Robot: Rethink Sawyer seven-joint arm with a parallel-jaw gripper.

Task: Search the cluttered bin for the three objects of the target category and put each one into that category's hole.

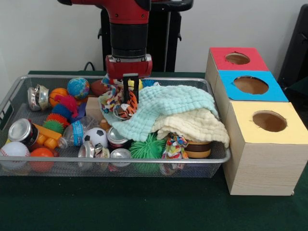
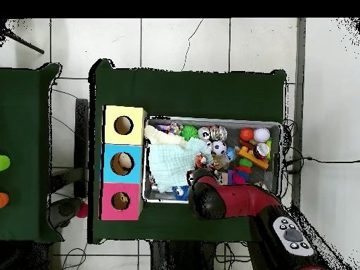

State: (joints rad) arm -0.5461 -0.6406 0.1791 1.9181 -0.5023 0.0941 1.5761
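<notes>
Wire basket (image 1: 9,96): on the green table (image 1: 144,207), packed with balls, cans and toys; a mint cloth (image 1: 163,108) and a cream cloth (image 1: 197,126) heaped at the end near the boxes
Three wooden boxes: just beside the basket; the red-topped one with its round hole (image 1: 237,58) farthest back
Gripper (image 1: 130,92): lowered into the basket, fingers closed on an orange striped soft toy (image 1: 126,109) at the mint cloth's edge

Mint cloth (image 1: 163,108), cream cloth (image 1: 197,124), soccer ball (image 1: 96,137), baseball (image 1: 13,150), green spiky ball (image 1: 147,148)
</notes>
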